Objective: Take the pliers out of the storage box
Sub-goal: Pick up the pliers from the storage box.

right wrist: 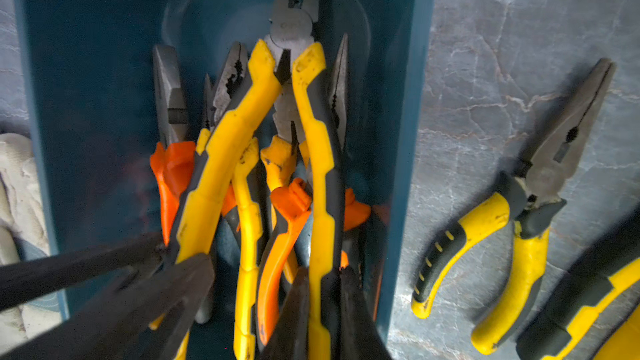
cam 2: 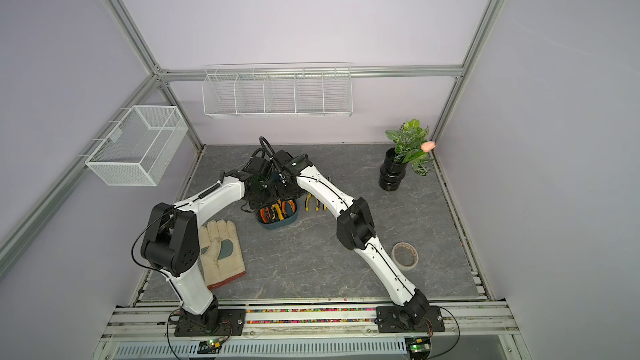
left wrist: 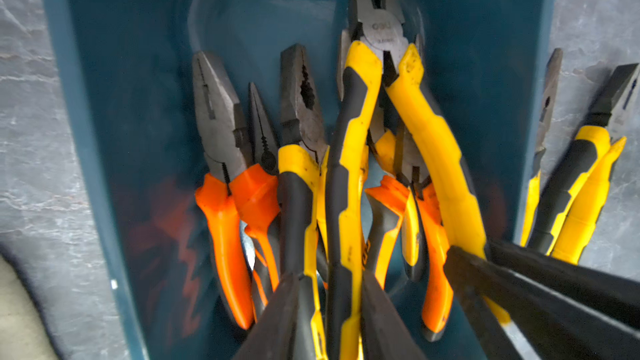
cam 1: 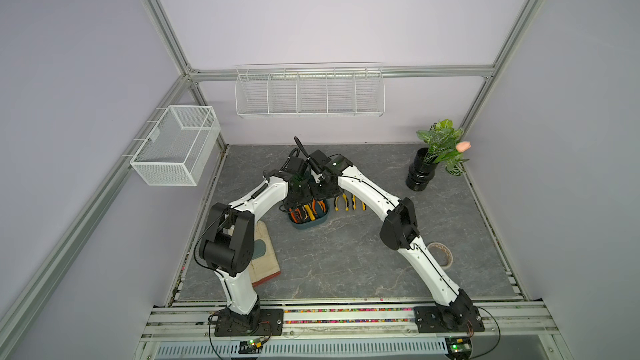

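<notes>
Yellow-and-black pliers (left wrist: 367, 64) in teal plastic storage box (left wrist: 138, 64): right tool (right wrist: 323, 271) clamps one curved handle, left tool (left wrist: 337, 278) narrow around the other.

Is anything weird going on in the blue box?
Yes: both the left gripper and right gripper clamp the same yellow pliers, one handle each, its handles spread wide atop the other pliers in the storage box.
</notes>
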